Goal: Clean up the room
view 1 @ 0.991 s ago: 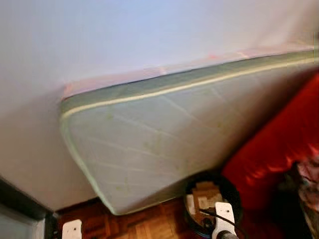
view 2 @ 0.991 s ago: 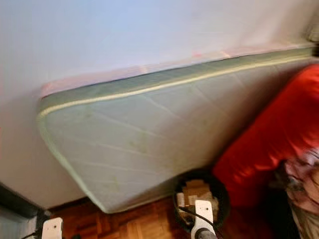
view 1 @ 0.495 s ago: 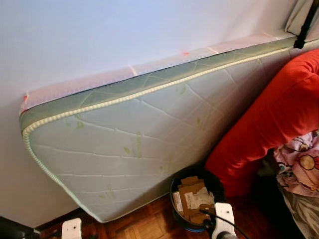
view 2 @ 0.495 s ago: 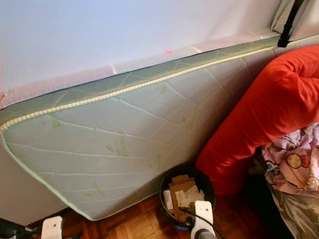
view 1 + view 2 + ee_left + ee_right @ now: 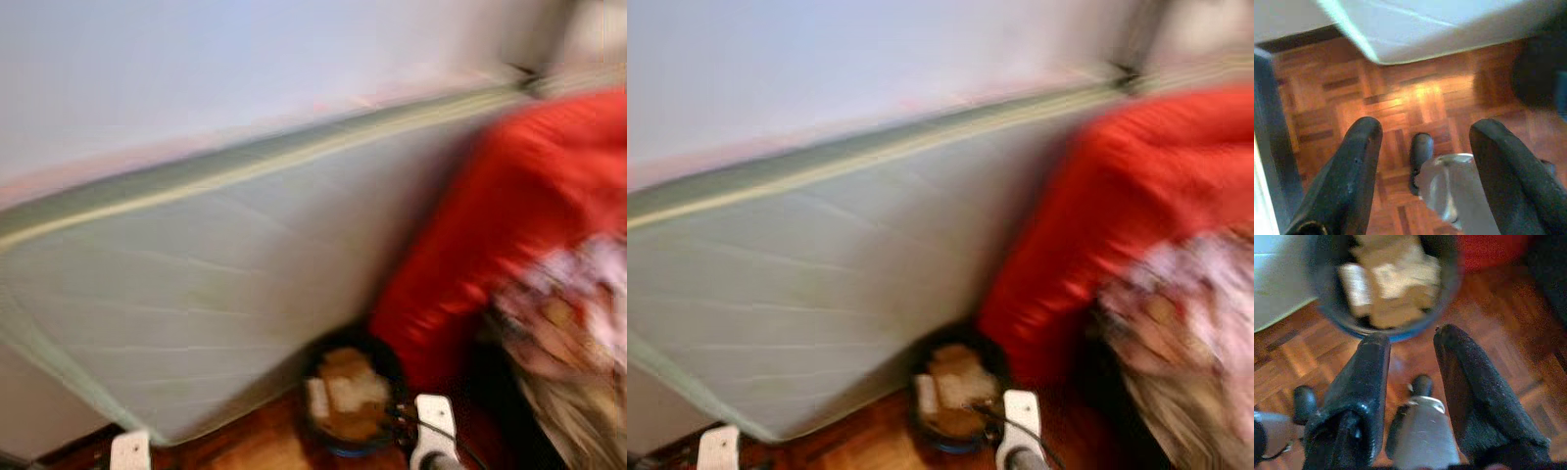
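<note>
In the blurred left eye view, a quilted pale mattress (image 5: 196, 284) is leaned on the wall; a round dark bin (image 5: 345, 399) of cardboard sits at its lower corner, beside a red cushion (image 5: 500, 225).

In the left wrist view, the left gripper (image 5: 1422, 142) is spread over wooden parquet (image 5: 1415, 93).

In the right wrist view, the right gripper (image 5: 1410, 345) is held apart, empty, near the bin (image 5: 1386, 284).
</note>
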